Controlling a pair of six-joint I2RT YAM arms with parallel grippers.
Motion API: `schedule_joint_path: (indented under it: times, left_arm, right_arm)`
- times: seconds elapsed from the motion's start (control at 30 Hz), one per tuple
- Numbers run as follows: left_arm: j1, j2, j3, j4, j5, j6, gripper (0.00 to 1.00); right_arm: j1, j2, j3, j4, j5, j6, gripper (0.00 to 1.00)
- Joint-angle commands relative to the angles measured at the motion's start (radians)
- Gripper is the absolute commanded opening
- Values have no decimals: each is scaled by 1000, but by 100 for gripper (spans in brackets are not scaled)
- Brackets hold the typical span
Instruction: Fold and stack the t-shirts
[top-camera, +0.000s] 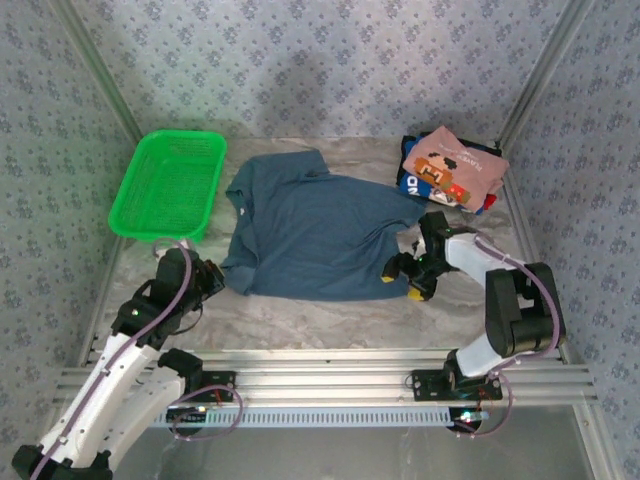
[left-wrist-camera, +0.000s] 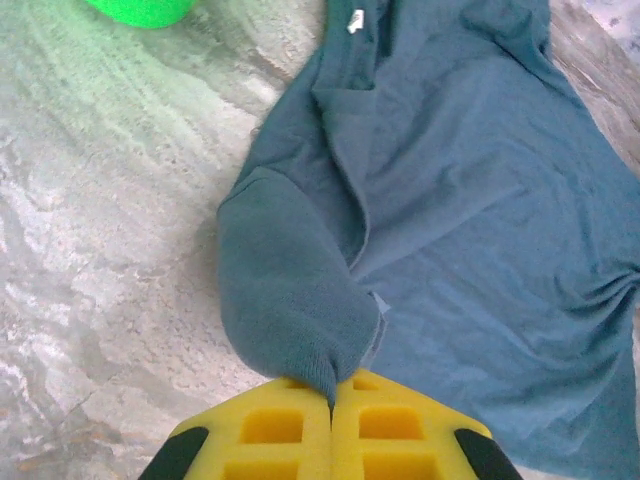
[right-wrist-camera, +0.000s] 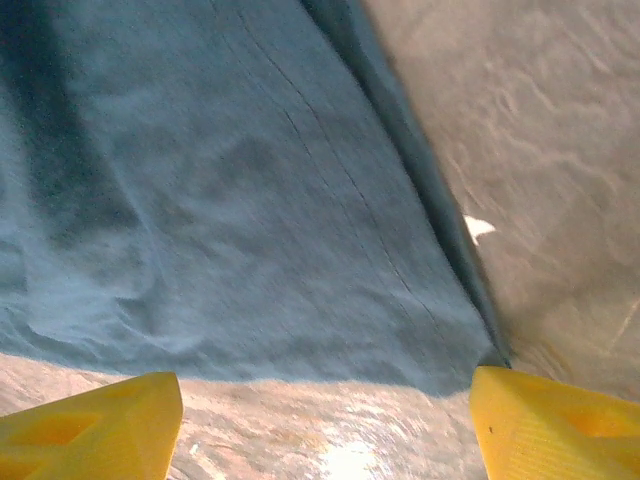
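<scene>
A plain teal-blue t-shirt lies spread across the middle of the table, its collar toward the basket. My left gripper sits at the shirt's near left corner. In the left wrist view that gripper is shut on a bunched sleeve of the teal t-shirt. My right gripper rests at the shirt's near right corner. From the right wrist, the gripper stands open over bare table, with the teal hem just ahead of its fingertips. A folded pink t-shirt tops a stack with dark blue cloth under it.
A green mesh basket stands at the back left, tilted against the table edge; its corner shows at the top of the left wrist view. Patterned walls close in the table's sides and back. An aluminium rail runs along the near edge.
</scene>
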Motion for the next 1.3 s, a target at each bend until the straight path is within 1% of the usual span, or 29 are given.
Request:
schedule_joint_path:
  times: [0.0,0.23,0.3,0.33,0.53,0.6,0.7,0.87,0.9,0.97,1.07,1.27]
  left_arm:
    - [-7,-21,8,-33,-26,-69,0]
    - [-8,-40,-6,-53,-3,-182,0]
    - [-8,-52,-3,-63,-4,-213,0]
    - [-8,-57,-3,-64,-5,-225,0]
    - [-6,-83,-13,-54,3,-288,0]
    - [-6,-86,-16,-52,3,-294,0]
    - [-6,-87,-9,-58,-2,-293,0]
    - [-6,-93,-6,-56,-9,-295,0]
    - [-6,-94,-6,-56,-9,-296,0]
    - [-6,-94,-9,-55,-11,-295,0]
    - [-6,-93,-15,-47,-12,-297,0]
    - [-7,-87,-20,-31,-11,-295,0]
  right_arm:
    - [-21,14,-22,71,-31,34,76]
    - [-66,-6,-69,105,-24,56,70]
    - [-83,-11,-77,105,-20,56,70]
    - [-91,-14,-85,111,-23,82,69]
    - [-122,-25,-102,107,-22,82,67]
    - [-130,-19,-100,108,-33,82,65]
    - [-125,-19,-83,58,-23,72,65]
    - [-127,-88,-55,-53,18,72,65]
    - [-127,-96,-47,-74,24,36,65]
    - [-125,-102,-33,-97,32,27,65]
    - [-122,-89,-37,-94,36,24,65]
    - [-86,-8,-44,-11,33,56,65]
